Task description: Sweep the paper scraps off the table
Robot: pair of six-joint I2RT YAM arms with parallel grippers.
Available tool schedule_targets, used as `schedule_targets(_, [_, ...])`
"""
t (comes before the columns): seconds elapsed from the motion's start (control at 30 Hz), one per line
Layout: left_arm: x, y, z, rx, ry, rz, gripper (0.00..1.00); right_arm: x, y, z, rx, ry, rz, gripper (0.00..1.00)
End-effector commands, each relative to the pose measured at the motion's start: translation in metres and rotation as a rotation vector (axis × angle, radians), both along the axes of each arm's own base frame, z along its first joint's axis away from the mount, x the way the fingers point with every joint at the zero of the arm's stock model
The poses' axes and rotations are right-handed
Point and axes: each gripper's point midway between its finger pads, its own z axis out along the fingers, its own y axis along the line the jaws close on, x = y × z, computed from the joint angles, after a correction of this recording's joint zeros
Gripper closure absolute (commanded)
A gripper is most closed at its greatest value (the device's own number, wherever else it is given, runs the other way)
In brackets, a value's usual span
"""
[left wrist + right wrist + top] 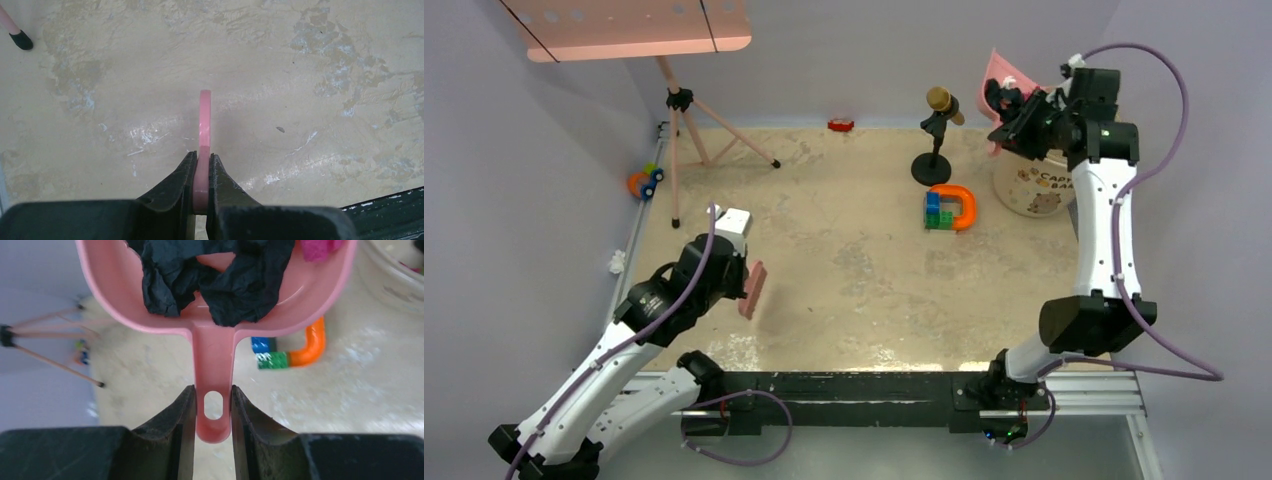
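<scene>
Right gripper (211, 391) clamped on handle of pink plastic dustpan (102, 275), crumpled black and magenta paper scraps (225, 285) lying straight ahead in it, raised beside white round bucket (1034, 188) at far right corner of beige marbled table (854, 265); left gripper (202, 157), well apart, clamped on pink brush (205, 115).

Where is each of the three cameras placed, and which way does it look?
Top: above and behind the robot, looking down at the table; left arm and right arm show.
Left wrist: on the left arm, looking down at bare table past its fingers, shut on the brush.
Right wrist: on the raised right arm, looking past its fingers, shut on the dustpan holding scraps.
Shared: top and right wrist both show the blocks and tripod.
</scene>
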Motion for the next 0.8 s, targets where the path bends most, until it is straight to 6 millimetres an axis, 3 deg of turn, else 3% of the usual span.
schedule_targets(0.0, [0.004, -0.009, 0.005, -0.069, -0.031, -0.001, 1.0, 0.033, 0.015, 0.07, 0.456, -0.309, 0.172, 1.0])
schedule_targets(0.1, [0.004, -0.008, 0.005, -0.068, -0.032, 0.005, 1.0, 0.045, -0.003, 0.081, 0.62, -0.405, 0.178, 1.0])
schedule_targets(0.27, [0.005, -0.007, 0.003, -0.06, -0.029, 0.013, 1.0, 0.058, -0.032, 0.08, 0.713, -0.494, 0.122, 1.0])
schedule_targets(0.43, [0.006, -0.008, 0.001, -0.053, -0.018, 0.009, 1.0, 0.041, -0.049, 0.069, 0.952, -0.659, 0.09, 1.0])
schedule_targets(0.57, [0.006, -0.009, -0.001, -0.051, -0.011, 0.005, 1.0, 0.04, -0.057, 0.052, 1.096, -0.706, 0.078, 1.0])
schedule_targets(0.77, [0.007, -0.009, -0.002, -0.047, -0.011, 0.009, 1.0, 0.027, -0.066, 0.047, 1.274, -0.803, 0.11, 1.0])
